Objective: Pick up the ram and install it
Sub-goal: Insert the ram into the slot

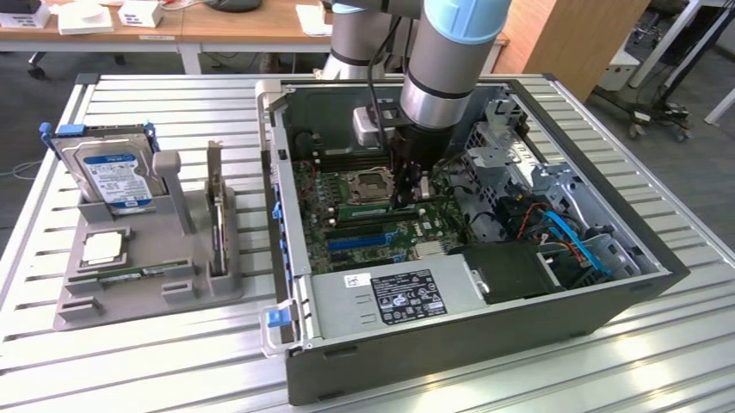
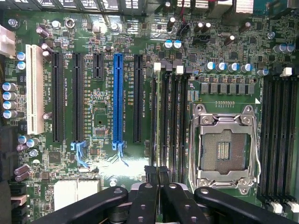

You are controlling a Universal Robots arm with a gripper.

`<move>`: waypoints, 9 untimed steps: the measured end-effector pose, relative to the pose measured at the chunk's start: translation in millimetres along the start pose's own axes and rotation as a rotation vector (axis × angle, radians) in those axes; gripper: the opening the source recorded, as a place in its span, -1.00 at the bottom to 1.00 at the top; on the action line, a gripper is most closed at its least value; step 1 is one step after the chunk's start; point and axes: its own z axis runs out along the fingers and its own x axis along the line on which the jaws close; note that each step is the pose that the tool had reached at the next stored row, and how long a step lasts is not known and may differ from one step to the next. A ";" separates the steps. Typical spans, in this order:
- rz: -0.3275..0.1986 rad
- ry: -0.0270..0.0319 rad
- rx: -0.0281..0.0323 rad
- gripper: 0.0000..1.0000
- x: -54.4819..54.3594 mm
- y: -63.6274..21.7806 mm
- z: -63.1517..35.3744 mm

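Note:
The ram (image 1: 365, 212) is a thin green stick standing on edge over the motherboard's memory slots (image 2: 170, 121), just below the CPU socket (image 1: 373, 182) in the exterior view. My gripper (image 1: 408, 205) reaches straight down into the open computer case (image 1: 460, 353) and is shut on the ram near one end. The arm hides that end of the stick. In the wrist view the black fingers (image 2: 145, 196) meet at the gripper's tip (image 2: 157, 173), right above the slot nearest the blue card slot (image 2: 117, 98). I cannot tell whether the ram is seated in its slot.
On the exterior view's left, a grey fixture (image 1: 150, 297) holds a blue-labelled hard drive (image 1: 115, 176), an upright expansion card (image 1: 215, 211) and another green stick (image 1: 140, 274) lying flat. Inside the case are a power supply (image 1: 391, 297), drive cages and blue cables (image 1: 569, 237).

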 end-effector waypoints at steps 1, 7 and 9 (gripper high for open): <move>0.000 0.0000 0.0000 -0.79 0.0 0.0 0.0; 0.000 -0.0001 0.0000 -0.79 0.0 0.0 0.9; 0.000 0.0000 0.0000 -0.79 0.0 0.0 0.9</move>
